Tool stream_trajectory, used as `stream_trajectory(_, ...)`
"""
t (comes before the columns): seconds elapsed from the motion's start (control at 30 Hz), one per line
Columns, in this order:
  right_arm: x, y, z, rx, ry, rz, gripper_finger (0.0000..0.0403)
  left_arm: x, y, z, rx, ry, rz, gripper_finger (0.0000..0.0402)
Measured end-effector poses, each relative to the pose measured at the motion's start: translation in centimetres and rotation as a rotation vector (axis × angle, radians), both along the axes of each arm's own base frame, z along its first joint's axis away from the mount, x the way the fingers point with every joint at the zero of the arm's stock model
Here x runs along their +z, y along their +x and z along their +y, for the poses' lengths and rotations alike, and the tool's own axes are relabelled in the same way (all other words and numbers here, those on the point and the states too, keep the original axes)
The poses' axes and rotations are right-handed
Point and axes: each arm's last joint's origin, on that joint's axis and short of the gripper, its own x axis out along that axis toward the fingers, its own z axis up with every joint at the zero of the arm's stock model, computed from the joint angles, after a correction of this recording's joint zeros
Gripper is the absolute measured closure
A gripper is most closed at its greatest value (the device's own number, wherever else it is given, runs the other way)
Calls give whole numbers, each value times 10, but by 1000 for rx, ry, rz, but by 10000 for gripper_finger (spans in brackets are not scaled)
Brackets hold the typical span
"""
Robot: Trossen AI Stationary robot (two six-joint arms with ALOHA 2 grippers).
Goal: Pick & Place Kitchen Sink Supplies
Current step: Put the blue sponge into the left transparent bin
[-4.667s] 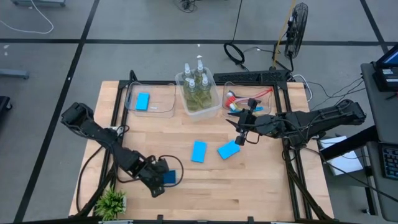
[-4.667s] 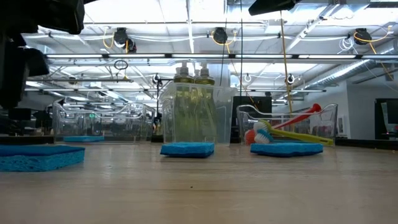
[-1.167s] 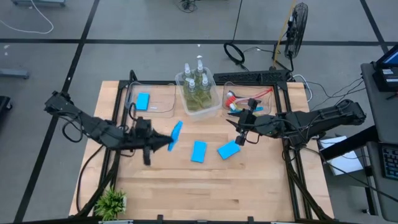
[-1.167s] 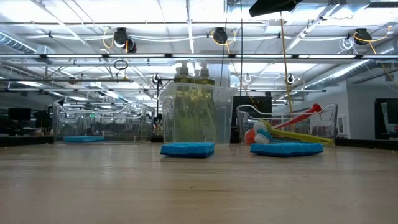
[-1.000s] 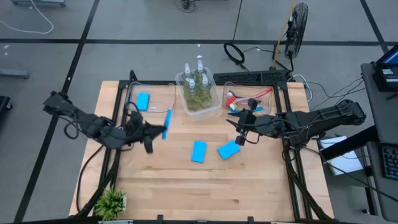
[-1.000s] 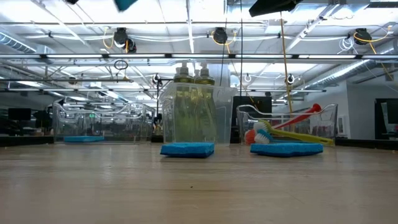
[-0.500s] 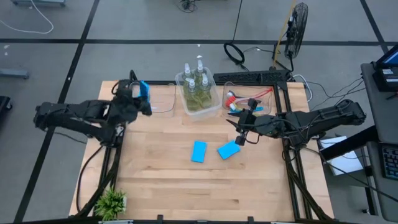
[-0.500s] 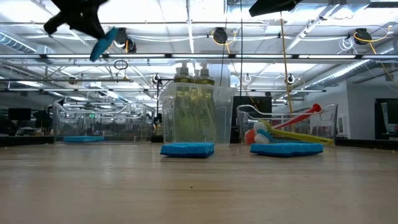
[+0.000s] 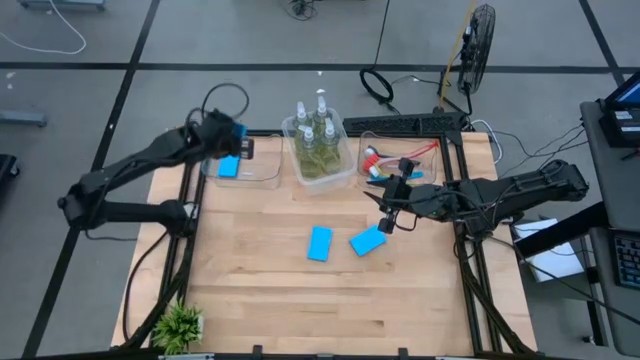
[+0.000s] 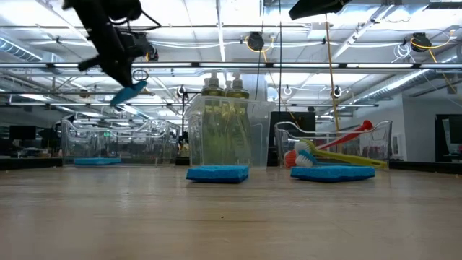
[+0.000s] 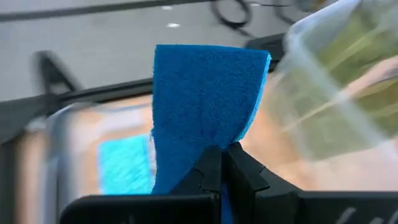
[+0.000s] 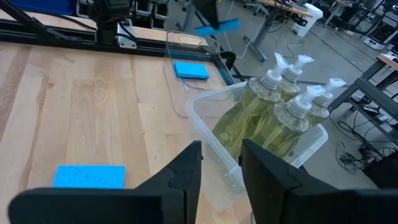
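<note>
On the desk [image 9: 400,290], three clear bins are lined along the far edge. Above the left bin [image 9: 262,172], where one blue sponge [image 9: 229,167] already lies, the left gripper [image 9: 240,138] is held, closed on a second blue sponge [image 11: 202,106]. The bin's floor lies directly beneath that sponge, so a short descent and release are probably what is needed. The right gripper [image 9: 388,222] is parked with fingers parted near two sponges [image 9: 319,243] left mid-desk.

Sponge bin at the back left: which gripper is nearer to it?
Left. The left gripper hangs over the sponge bin, holding a sponge. The right gripper waits past the bottle bin.
</note>
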Motion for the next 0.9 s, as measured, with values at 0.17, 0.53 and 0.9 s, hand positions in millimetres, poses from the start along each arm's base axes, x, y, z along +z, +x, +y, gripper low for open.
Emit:
stream_trajectory(0.17, 0, 0, 0, 0, 0, 1, 303, -4, -1, 36, -94, -65, -150, 397)
stream_trajectory(0.53, -1, -1, 0, 5, -17, 21, 303, -68, -23, 61, -231, -237, -374, 397)
stream_trajectory(0.9, -1, -1, -3, -49, 16, -6, 303, -105, -50, 62, -253, -359, -607, 397)
